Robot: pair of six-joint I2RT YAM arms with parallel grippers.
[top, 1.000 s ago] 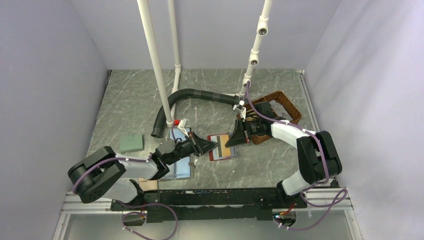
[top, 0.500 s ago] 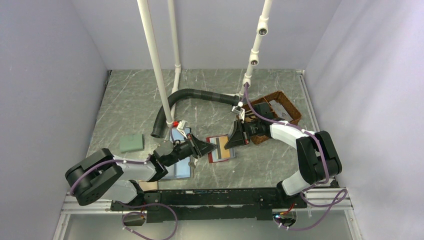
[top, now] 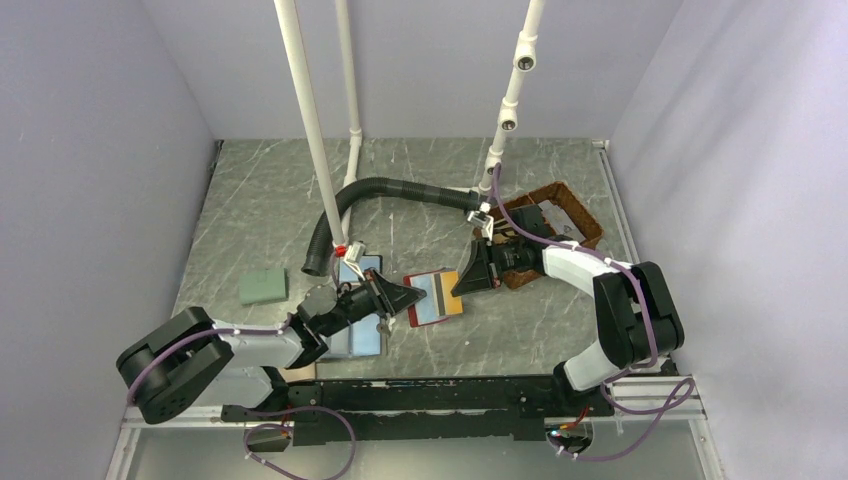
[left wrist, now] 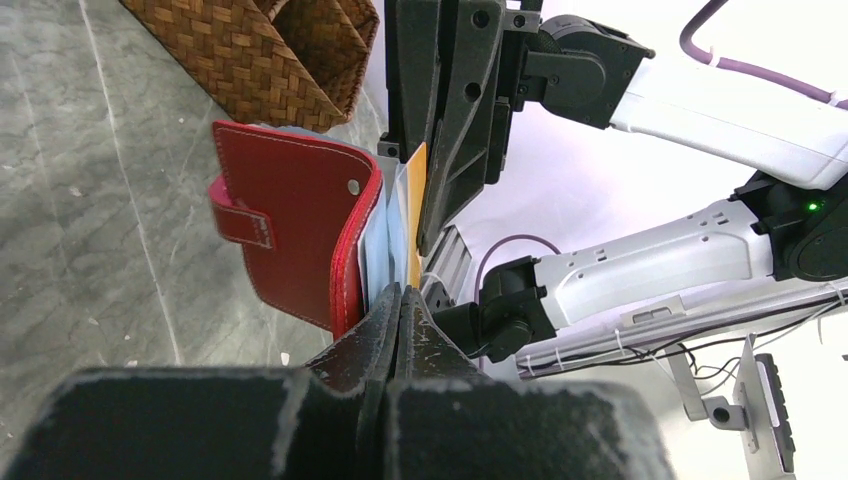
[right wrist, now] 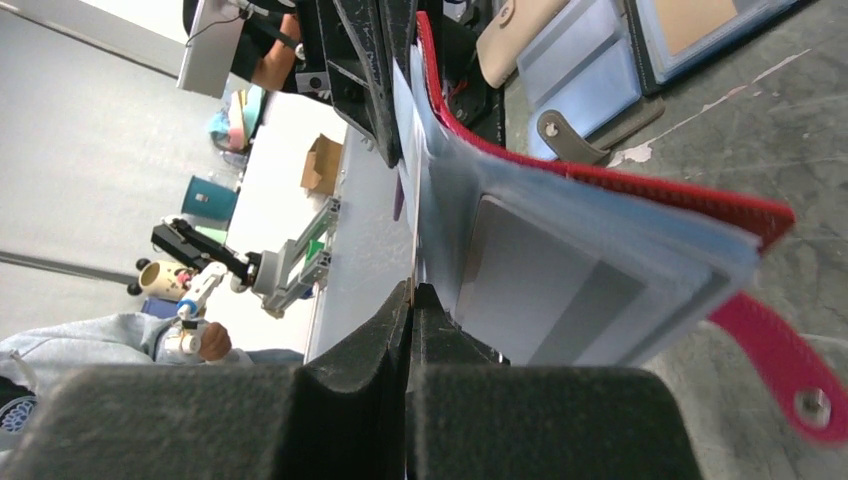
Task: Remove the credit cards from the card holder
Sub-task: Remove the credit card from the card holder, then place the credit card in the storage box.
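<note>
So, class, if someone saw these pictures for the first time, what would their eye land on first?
The red card holder at the centre, caught between two shut grippers: the left gripper pinches its edge, while the right gripper clamps a tan-orange card sticking out of it. After that, the woven basket behind the right arm and the black ribbed hose curving across the far side.

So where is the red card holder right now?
In the top view the card holder is mid-table, held open: the left gripper pinches its left edge, the right gripper its tan-orange card, with the woven basket to its right.
</note>
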